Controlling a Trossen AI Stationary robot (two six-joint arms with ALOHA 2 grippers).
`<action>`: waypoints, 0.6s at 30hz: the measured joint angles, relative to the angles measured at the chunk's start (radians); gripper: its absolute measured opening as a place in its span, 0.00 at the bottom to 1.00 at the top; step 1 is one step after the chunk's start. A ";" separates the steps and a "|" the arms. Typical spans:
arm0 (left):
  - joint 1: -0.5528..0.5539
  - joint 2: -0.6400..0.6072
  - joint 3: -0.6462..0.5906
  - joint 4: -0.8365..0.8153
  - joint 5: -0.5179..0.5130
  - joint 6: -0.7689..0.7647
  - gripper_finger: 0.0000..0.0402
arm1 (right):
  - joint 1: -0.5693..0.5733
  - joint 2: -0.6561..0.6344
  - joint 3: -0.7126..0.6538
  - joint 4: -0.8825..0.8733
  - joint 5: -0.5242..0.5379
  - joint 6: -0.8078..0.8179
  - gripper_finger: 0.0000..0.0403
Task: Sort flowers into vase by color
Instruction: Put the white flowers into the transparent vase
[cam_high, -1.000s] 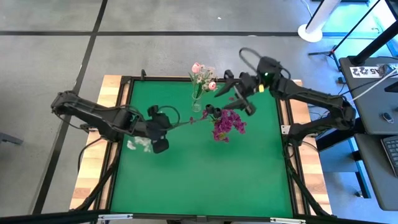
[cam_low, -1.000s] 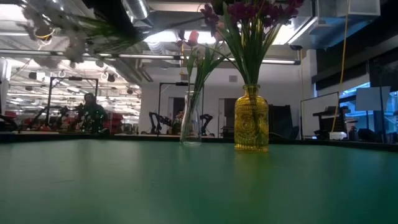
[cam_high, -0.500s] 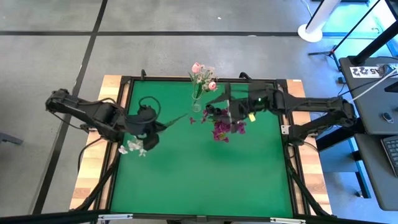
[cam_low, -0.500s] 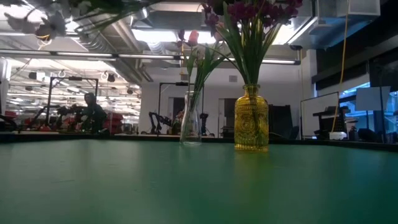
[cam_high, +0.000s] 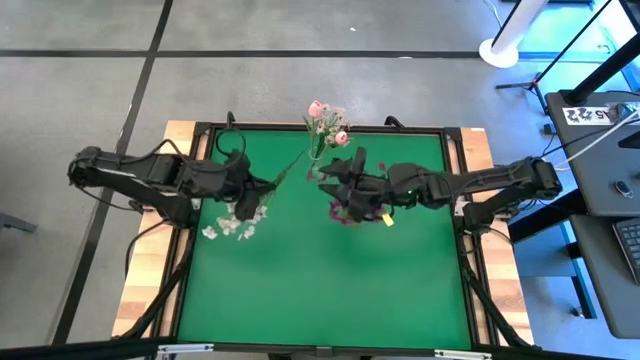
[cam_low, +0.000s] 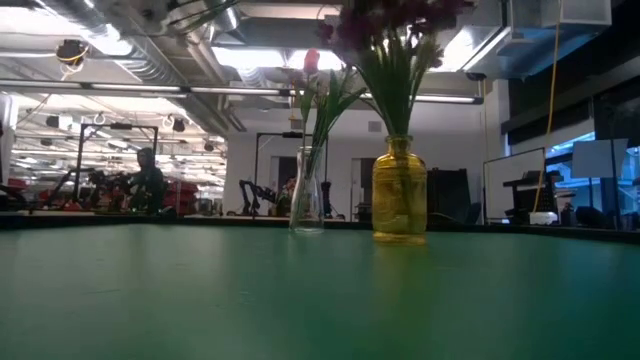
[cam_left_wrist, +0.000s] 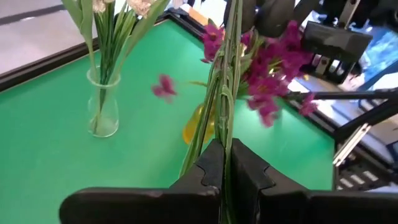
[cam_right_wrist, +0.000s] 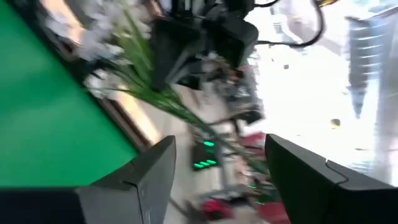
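Note:
My left gripper (cam_high: 258, 190) (cam_left_wrist: 225, 149) hovers over the table's left half, shut on a spray of white flowers (cam_high: 233, 224). Its green stems (cam_left_wrist: 229, 74) point at the clear vase of pink buds (cam_high: 318, 150) (cam_left_wrist: 102, 109) by the far edge. My right gripper (cam_high: 328, 176) (cam_right_wrist: 217, 163) is open above the table's middle, over the yellow vase (cam_low: 400, 195) (cam_left_wrist: 198, 126) of magenta flowers (cam_high: 352, 208) (cam_left_wrist: 270, 62). It touches nothing that I can see. My left gripper pinches the bunch of green stems (cam_left_wrist: 224, 127) between its two fingers, partway along their length. The stems run on past the fingertips toward the vases, and the white blossoms (cam_high: 233, 224) hang behind the gripper. The spray is lifted clear of the table.
The two vases stand close together near the far middle of the green mat (cam_high: 320, 290). The near half of the mat is bare green. A raised frame (cam_high: 205, 135) runs round the table. A person (cam_low: 148, 180) stands far off in the room.
My left gripper has drawn back toward the left and far edges and turned, so the white spray's stems now point at the clear vase instead of the yellow one. My right gripper has moved from the far edge leftward and nearer, ending over the magenta flowers.

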 joint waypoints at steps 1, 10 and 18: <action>0.011 0.000 0.000 0.012 0.014 0.001 0.02 | 0.008 0.003 0.000 0.026 0.029 -0.036 0.61; 0.061 -0.002 0.000 0.072 0.085 0.011 0.03 | 0.102 -0.001 0.041 0.101 0.200 -0.113 0.61; 0.061 -0.002 0.000 0.148 0.133 0.010 0.03 | 0.154 0.019 0.184 -0.172 0.072 0.116 0.61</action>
